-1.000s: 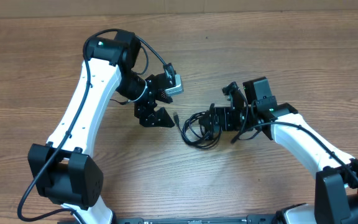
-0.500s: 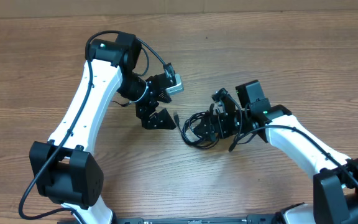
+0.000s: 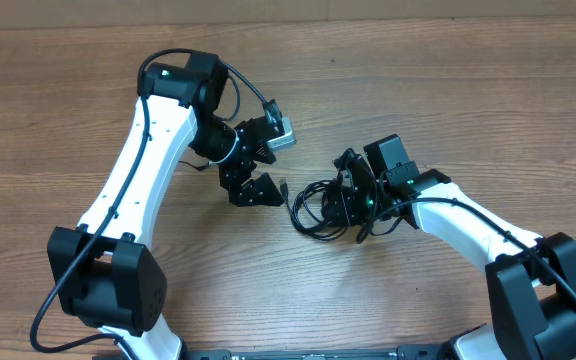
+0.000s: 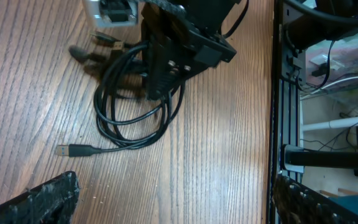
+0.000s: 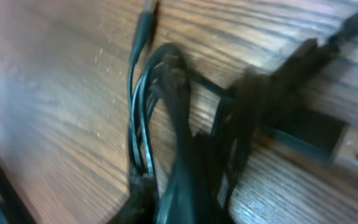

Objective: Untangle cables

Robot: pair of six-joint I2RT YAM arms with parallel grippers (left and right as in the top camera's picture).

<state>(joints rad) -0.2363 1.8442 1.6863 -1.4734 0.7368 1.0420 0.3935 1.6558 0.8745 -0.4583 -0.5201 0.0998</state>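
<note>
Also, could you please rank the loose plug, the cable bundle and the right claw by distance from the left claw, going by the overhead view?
Measured from the left claw:
1. loose plug, just to its right.
2. cable bundle, further right and slightly nearer the robot's base.
3. right claw, at the bundle's far right side.

Left arm (image 3: 138, 170): white link runs from the lower left of the frame to an elbow at upper left, with the wrist bent back down toward centre. Left gripper (image 3: 251, 184) has its jaws spread wide, holding nothing; in the left wrist view its fingertips (image 4: 33, 202) sit in the bottom corners. Right arm (image 3: 468, 225) reaches from lower right toward centre, wrist low. Right gripper (image 3: 344, 200) has its fingers pinched together on the cables (image 3: 313, 208).
</note>
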